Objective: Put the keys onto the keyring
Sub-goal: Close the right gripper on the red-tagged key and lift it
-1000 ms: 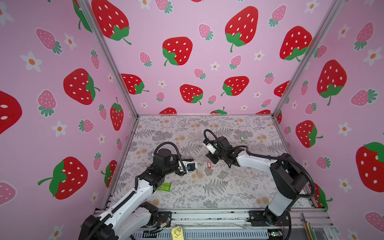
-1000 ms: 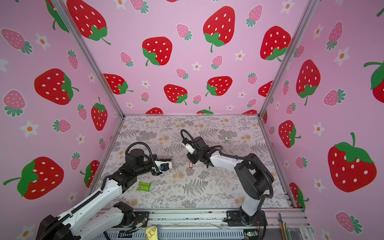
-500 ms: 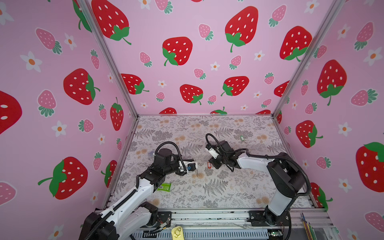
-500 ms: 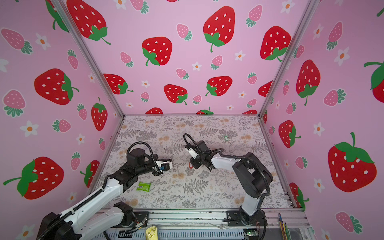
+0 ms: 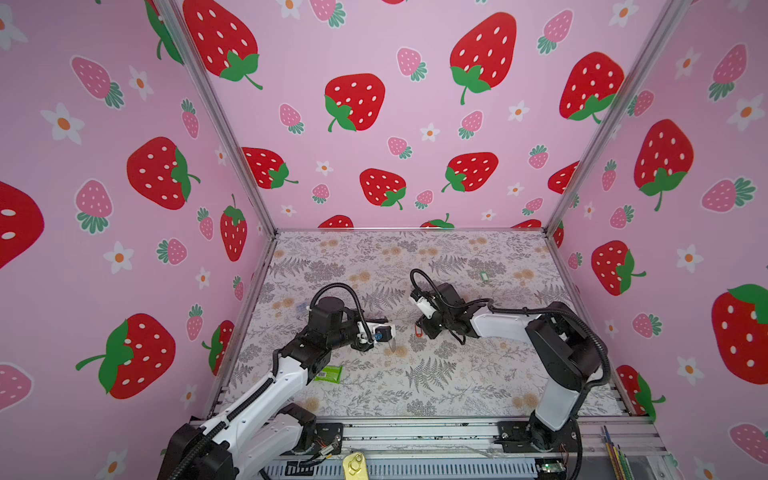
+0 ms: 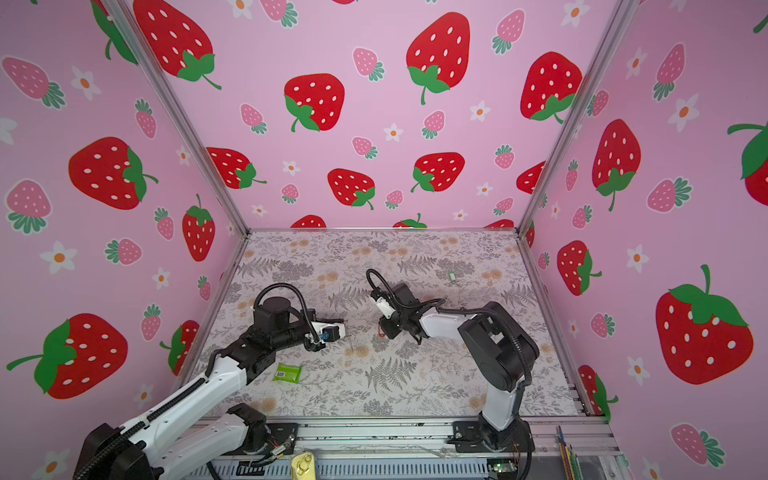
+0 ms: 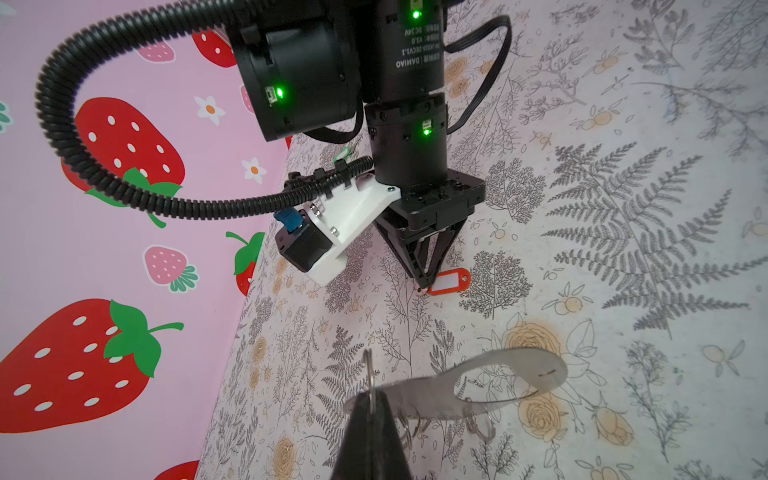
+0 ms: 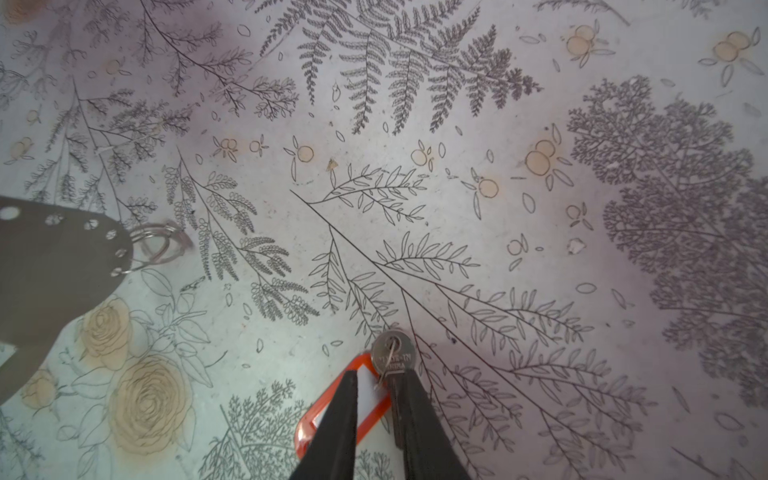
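Note:
The keyring (image 7: 505, 376), a mauve strap loop with small silver rings, hangs from my left gripper (image 7: 371, 392), which is shut on one of those rings well above the table. The strap (image 8: 54, 257) and its rings also show in the right wrist view. One of the keys, a silver key (image 8: 390, 353) on a red-orange tag (image 8: 332, 411), lies flat on the table. My right gripper (image 8: 380, 378) stands tip-down on it, jaws narrowed with the key's blade and the tag's white label between them. In both top views this tag (image 5: 418, 330) (image 6: 380, 330) sits at the right gripper's tips. The green key (image 5: 483, 276) lies far back right.
A green packet with a barcode label (image 5: 328, 373) (image 6: 286, 372) lies by the left arm's forearm. Strawberry-print walls close in the floral table (image 5: 457, 386) on three sides. A rail runs along its front edge (image 5: 415, 432).
My right gripper has come down and a little toward the front onto the red-orange tag, and its jaws have narrowed around the key. The left arm and the keyring have stayed put.

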Controlling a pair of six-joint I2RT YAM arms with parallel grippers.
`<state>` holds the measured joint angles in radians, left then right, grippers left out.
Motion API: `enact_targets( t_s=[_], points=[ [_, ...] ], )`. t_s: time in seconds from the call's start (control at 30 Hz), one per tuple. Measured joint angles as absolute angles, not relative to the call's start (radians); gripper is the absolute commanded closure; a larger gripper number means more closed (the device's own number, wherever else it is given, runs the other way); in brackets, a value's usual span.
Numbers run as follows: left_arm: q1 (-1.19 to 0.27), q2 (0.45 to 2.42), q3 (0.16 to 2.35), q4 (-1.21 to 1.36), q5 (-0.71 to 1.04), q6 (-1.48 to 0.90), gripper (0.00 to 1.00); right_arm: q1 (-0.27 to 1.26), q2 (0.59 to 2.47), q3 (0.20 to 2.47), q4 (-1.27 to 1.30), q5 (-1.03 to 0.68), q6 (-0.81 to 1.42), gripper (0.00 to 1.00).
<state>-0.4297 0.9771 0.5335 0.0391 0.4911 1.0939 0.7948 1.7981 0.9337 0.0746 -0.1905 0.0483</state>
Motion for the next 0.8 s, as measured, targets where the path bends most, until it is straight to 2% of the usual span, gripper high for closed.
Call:
enact_targets(
  t_s=[0.33, 0.8],
  points=[
    [-0.430, 0.989, 0.533, 0.039, 0.498, 1.094, 1.00, 0.801, 1.809, 0.934, 0.075, -0.184, 0.055, 0.82],
    [-0.429, 0.989, 0.533, 0.039, 0.506, 1.091, 1.00, 0.805, 1.818, 0.934, 0.082, -0.165, 0.054, 0.98]
  ],
)
